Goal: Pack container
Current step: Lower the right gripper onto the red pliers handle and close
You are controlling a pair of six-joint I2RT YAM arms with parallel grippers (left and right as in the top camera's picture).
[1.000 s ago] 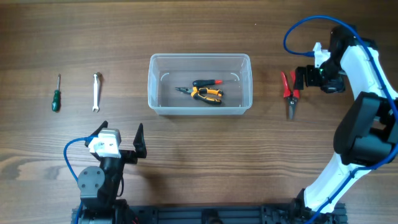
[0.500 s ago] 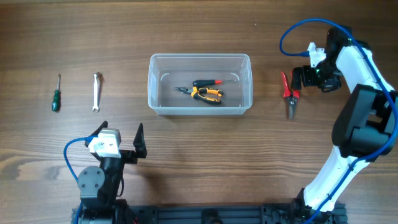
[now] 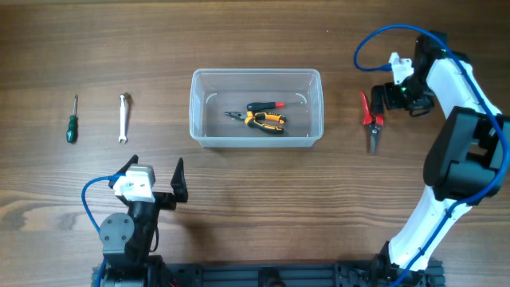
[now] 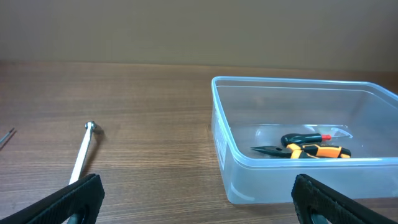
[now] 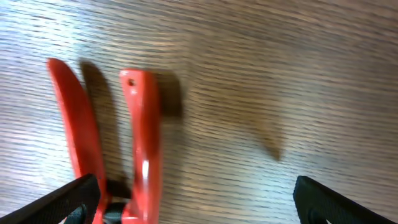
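Note:
The clear plastic container [image 3: 256, 108] stands mid-table and holds orange-handled pliers [image 3: 264, 120] and a small black and red screwdriver [image 3: 264, 106]; it also shows in the left wrist view [image 4: 298, 168]. Red-handled pliers [image 3: 370, 119] lie on the table right of it, and their handles show in the right wrist view [image 5: 140, 143]. My right gripper [image 3: 386, 98] is open, low over the table just right of those handles, empty. My left gripper [image 3: 156, 175] is open and empty near the front left. A silver wrench [image 3: 123, 117] and a green screwdriver [image 3: 72, 123] lie at far left.
The wrench also shows in the left wrist view [image 4: 82, 152], lying left of the container. The right arm's blue cable [image 3: 374, 40] loops above the red pliers. The table is bare wood between the left gripper and the container.
My right gripper has shifted slightly left and toward the back, closer to the red pliers' handles. The left arm and all tools have not moved.

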